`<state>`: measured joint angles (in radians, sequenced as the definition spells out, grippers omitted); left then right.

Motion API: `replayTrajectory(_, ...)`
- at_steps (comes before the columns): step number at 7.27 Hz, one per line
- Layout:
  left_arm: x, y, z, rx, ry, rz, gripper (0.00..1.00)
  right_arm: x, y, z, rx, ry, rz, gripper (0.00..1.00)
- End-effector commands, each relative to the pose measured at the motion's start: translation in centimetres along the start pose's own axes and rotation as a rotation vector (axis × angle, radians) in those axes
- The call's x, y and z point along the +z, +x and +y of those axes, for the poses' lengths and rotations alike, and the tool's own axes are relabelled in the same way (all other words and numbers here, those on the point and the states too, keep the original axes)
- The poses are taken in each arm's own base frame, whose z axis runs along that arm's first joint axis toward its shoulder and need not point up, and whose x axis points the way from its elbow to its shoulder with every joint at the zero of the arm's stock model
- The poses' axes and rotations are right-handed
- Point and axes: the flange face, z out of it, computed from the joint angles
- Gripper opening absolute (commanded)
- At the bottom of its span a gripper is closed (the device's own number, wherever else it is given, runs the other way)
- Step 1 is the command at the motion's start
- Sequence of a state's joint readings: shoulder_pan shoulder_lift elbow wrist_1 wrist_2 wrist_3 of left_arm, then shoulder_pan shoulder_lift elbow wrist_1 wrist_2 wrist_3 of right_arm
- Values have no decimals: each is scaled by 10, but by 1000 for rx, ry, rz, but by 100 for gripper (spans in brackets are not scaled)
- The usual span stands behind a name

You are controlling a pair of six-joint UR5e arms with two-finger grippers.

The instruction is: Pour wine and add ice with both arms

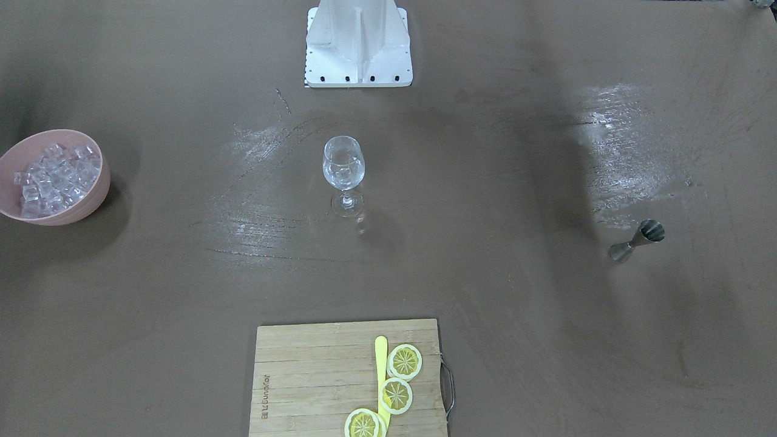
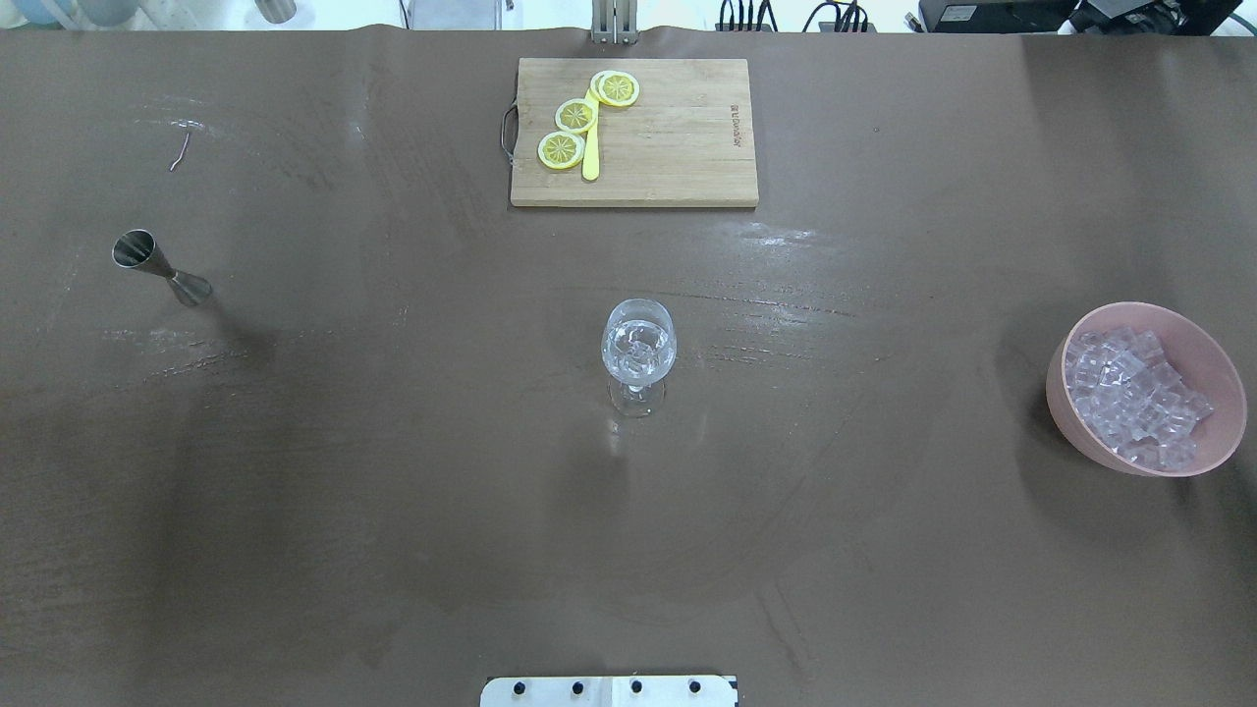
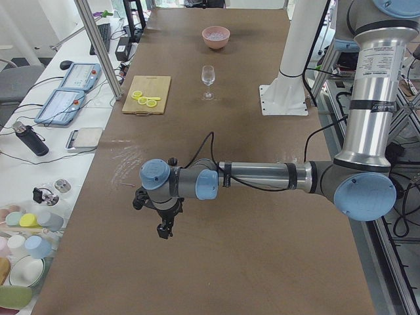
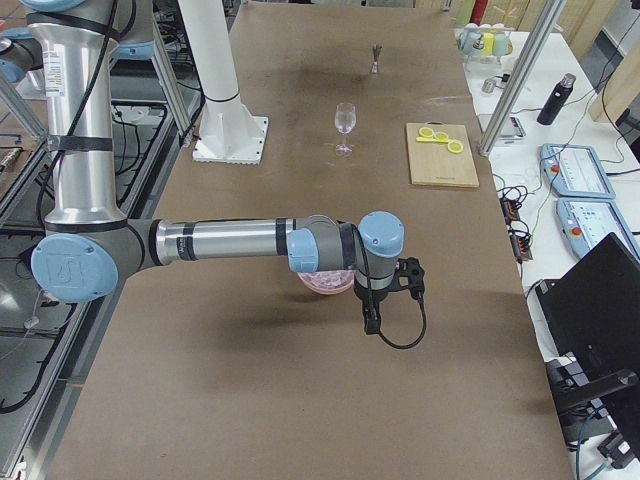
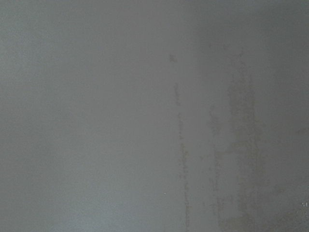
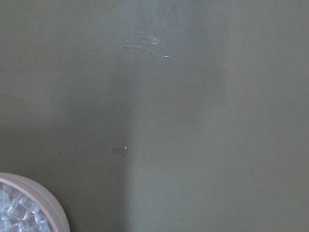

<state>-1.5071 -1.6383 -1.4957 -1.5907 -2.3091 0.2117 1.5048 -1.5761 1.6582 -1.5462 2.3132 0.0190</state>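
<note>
The wine glass (image 2: 638, 353) stands alone in the middle of the bench (image 2: 393, 511), with what look like a few cubes already in its bowl. The rest of the ice (image 2: 1129, 393) is heaped in a pink bowl (image 2: 1229, 393) well in from the bench's end on the robot's right. A steel jigger (image 2: 157, 263) stands on the robot's left. A cutting board (image 2: 678, 137) with lemon slices (image 2: 575, 116) lies against the long edge across from the robot.

Both arms show only from the bench ends. The left gripper (image 3: 149, 202) hangs over bare bench beyond the jigger, and the right gripper (image 4: 400, 278) hovers just beside the bowl. I cannot tell whether either is open or closed, and neither wrist camera shows fingers.

The bowl worries me most. A descent that catches its rim could shove it across the bench or tip it. The cubes look slick and are packed together. A two-finger pinch could squirt one out or lift two at once, scattering ice over the bench.

The glass is tall on a thin stem. A cube dropped from too high, or a finger grazing the rim, could topple it. The narrow-waisted jigger would tip just as easily. If both arms meet over the glass, they could also collide.
</note>
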Motion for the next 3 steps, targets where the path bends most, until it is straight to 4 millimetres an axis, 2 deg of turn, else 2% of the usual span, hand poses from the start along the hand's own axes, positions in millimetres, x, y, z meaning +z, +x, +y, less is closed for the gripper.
replayTrajectory(1,0,0,0,-1,-1,0,98,-1,-1,0,-2,2,0,100)
replayTrajectory(3,0,0,1,-1,0,-1,98,-3,-1,1,-2,5,0,100)
